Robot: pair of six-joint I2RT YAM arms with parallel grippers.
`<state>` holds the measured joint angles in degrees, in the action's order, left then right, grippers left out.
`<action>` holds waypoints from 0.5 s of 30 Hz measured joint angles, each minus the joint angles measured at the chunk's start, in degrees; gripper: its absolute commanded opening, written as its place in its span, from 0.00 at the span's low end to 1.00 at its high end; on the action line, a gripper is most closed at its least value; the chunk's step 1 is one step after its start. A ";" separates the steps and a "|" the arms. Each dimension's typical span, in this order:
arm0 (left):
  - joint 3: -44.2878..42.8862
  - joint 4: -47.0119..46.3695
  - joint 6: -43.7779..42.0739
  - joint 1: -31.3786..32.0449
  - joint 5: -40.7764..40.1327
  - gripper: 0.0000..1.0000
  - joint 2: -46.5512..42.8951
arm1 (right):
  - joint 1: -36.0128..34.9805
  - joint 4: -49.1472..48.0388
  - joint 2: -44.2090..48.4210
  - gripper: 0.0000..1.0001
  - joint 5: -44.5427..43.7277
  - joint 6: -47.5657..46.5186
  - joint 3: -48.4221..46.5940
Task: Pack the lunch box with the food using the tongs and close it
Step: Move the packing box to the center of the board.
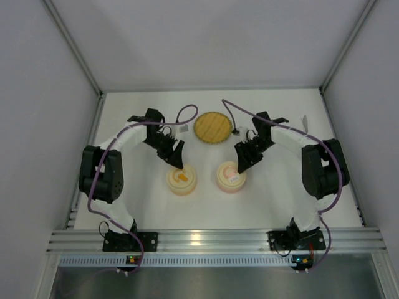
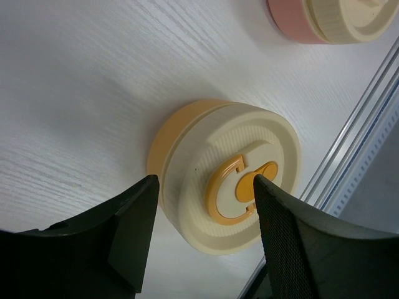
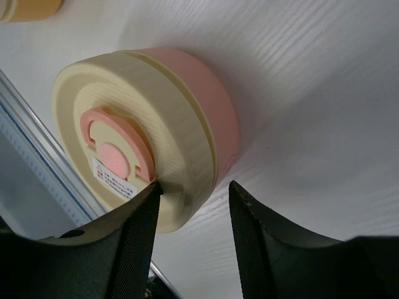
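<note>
Counting two round lunch-box pots on the white bench (image 1: pixel 280 112), both with cream lids on: orange pot (image 1: pixel 181 180) at left, pink pot (image 1: pixel 231 177) at right, side by side but apart. Counting one woven plate (image 1: pixel 211 127) farther back, between the two arms. Running along the near edge, one metal rail (image 1: pixel 199 238). Over to the left pincer (image 2: pixel 204 179): jaws apart, hanging by the orange pot's far side, gripping nothing. Over to the right pincer (image 3: pixel 190 187): jaws apart too, one fingertip (image 3: pixel 140 224) against the pink pot's lid rim. Spotting one white sticker (image 3: pixel 114 180) on that lid, red print too small to read.
</note>
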<state>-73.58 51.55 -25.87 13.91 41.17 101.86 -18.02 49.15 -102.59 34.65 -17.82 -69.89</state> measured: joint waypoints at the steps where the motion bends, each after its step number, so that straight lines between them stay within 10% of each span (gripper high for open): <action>1: 0.00 -0.02 0.13 -0.15 0.02 0.68 -0.13 | -0.57 -0.24 0.00 0.46 0.26 0.39 0.13; 15: 1.44 -0.26 1.29 -1.92 0.55 0.69 -2.64 | -9.57 -5.35 -1.49 0.46 3.30 7.74 0.55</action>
<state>-72.14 51.29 -24.58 11.99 41.71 99.22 -27.59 43.79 -104.07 37.95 -10.09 -69.34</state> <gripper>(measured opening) 0.683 0.458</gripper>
